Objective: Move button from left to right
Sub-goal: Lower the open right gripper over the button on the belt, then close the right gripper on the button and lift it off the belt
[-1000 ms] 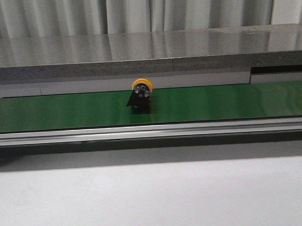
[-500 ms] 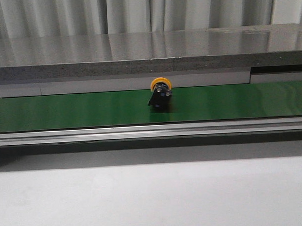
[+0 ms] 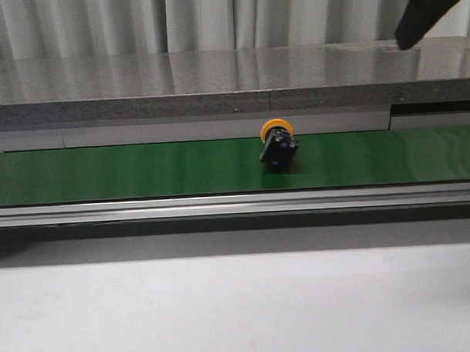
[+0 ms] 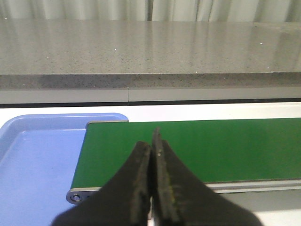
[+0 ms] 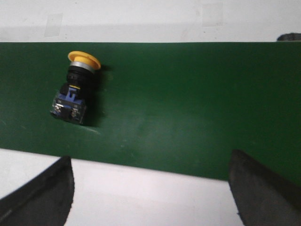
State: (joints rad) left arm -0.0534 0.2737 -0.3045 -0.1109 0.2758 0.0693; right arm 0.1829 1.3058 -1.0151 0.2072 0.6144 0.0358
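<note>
The button [image 3: 278, 147], a yellow-orange cap on a black blocky body, lies on its side on the green belt [image 3: 103, 171], a little right of the belt's middle in the front view. In the right wrist view the button [image 5: 75, 92] lies apart from my right gripper [image 5: 150, 160], which is open and holds nothing, its fingertips [image 5: 56, 181] over the belt's near edge. A dark part of the right arm [image 3: 428, 11] shows at the front view's top right. My left gripper [image 4: 153, 141] is shut and empty, above the belt's left end [image 4: 188, 146].
A blue tray [image 4: 37, 160] lies just past the belt's left end. A metal rail [image 3: 236, 204] runs along the belt's near side, and a grey stone ledge [image 3: 216, 88] runs behind it. A white tabletop [image 3: 239, 307] lies in front.
The button has travelled to the right along the belt. A dark part of the right arm has come into the front view's top right corner.
</note>
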